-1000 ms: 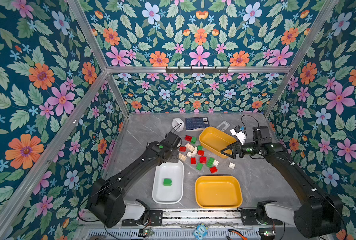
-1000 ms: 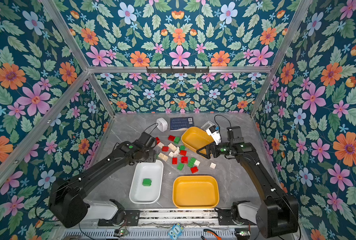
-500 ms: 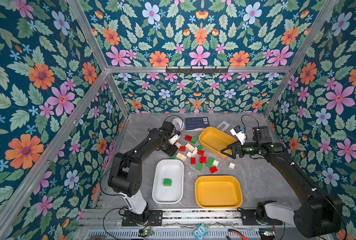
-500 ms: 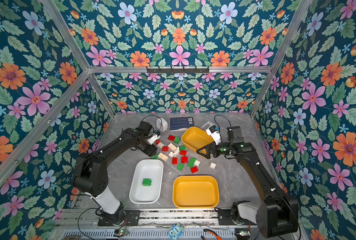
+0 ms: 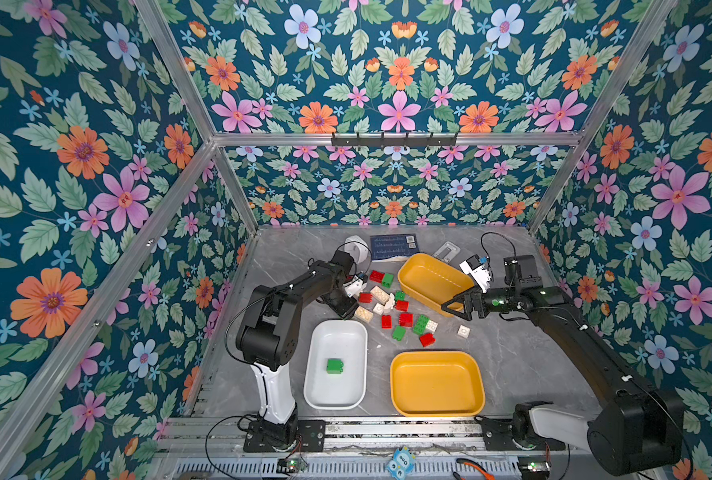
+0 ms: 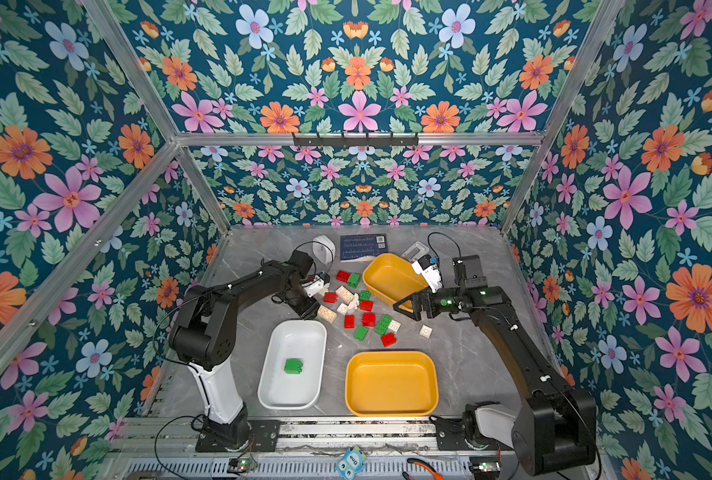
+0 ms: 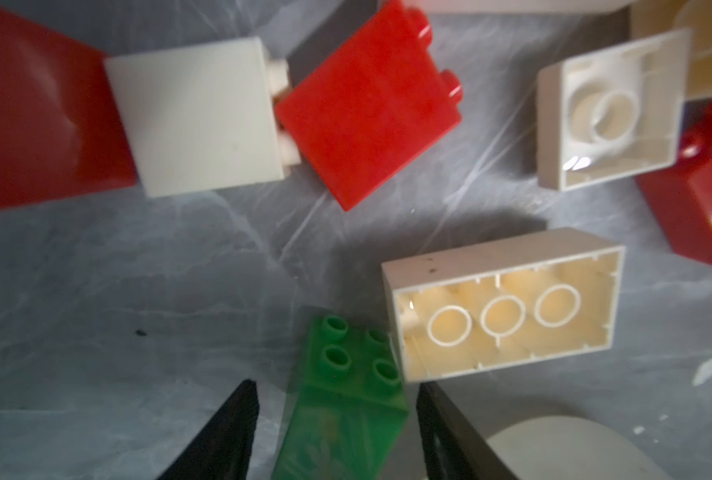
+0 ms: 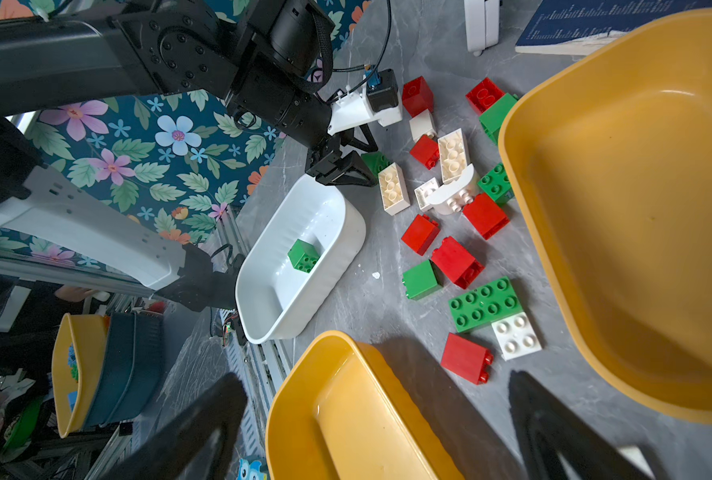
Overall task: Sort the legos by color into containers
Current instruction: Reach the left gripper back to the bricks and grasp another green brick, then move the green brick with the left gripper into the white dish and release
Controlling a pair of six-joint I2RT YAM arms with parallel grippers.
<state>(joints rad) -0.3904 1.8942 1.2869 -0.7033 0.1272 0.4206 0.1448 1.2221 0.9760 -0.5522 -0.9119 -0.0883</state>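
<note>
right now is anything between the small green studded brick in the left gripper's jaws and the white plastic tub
Nothing visible: the green brick sits right beside the white tub. An upturned cream oblong brick crowds the left gripper.

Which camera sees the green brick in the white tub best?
The right wrist view: the green brick looks big, studs clear, lying in the white tub. In both top views the brick is tiny. The left wrist view misses it.
</note>
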